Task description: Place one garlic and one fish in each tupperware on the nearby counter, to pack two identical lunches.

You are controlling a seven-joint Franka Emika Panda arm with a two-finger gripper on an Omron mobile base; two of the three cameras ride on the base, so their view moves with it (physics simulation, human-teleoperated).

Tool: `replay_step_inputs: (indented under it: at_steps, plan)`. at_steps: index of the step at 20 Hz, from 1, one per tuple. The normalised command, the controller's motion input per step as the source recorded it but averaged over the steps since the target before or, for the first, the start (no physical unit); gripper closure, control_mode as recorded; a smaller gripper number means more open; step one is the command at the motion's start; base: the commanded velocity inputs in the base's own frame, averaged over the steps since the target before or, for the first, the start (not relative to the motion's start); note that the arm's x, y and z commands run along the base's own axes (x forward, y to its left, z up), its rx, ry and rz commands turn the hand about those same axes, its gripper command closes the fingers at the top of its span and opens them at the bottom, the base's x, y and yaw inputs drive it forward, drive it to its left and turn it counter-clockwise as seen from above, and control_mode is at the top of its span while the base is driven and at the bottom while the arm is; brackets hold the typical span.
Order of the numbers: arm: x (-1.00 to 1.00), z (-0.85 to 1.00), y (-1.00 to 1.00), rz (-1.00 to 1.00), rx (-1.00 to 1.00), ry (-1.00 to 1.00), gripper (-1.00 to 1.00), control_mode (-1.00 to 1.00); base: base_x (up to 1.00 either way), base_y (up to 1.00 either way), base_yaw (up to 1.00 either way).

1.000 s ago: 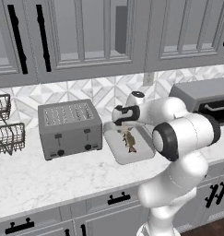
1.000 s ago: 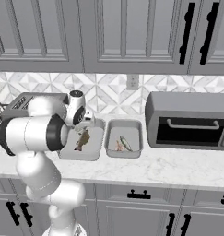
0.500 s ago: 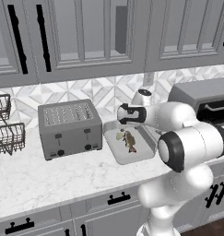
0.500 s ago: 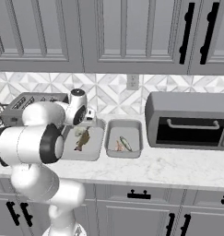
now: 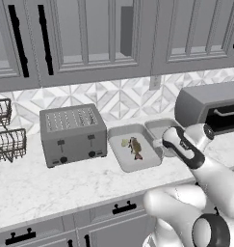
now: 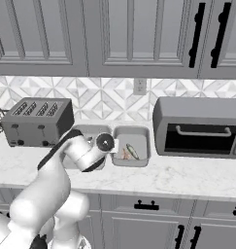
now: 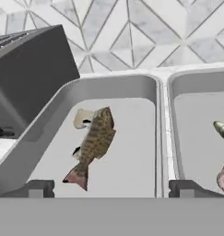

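On the white marble-look tabletop (image 5: 51,188) stand two shallow grey rectangular trays with rounded corners, side by side and almost touching. The left grey tray (image 7: 114,87) holds a brown speckled fish (image 7: 92,145) with a reddish tail, lying beside a pale lumpy garlic bulb (image 7: 82,118). The right grey tray (image 7: 196,83) holds a greenish fish (image 7: 222,130) and a pinkish round garlic (image 7: 223,177). The claw (image 7: 111,188) is open and empty, its dark tips spread wide near the left tray. A boxy matt grey slotted toaster (image 5: 72,133) stands left of the trays.
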Motion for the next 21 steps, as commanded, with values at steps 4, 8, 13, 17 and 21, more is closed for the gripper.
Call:
replay_step_inputs:
  at_steps: [4,8,13,17,21]
  plan:
    - [-1.00,1.00,-1.00,-0.03,0.33,-0.26,-1.00,-1.00,0.00,0.00,0.00]
    - [-1.00,1.00,-1.00,-0.10,0.26,-0.03,-1.00,-1.00,0.00,0.00,0.00]
    - [-1.00,1.00,-0.80,-0.05,0.09,-0.14,-1.00,-1.00,0.00,0.00,0.00]
    - [-0.91,1.00,-0.01,0.00,0.00,-0.37,-1.00,-1.00,0.00,0.00,0.00]
    - [-0.25,0.25,-0.07,0.00,0.00,-0.21,-1.00,-1.00,0.00,0.00,0.00]
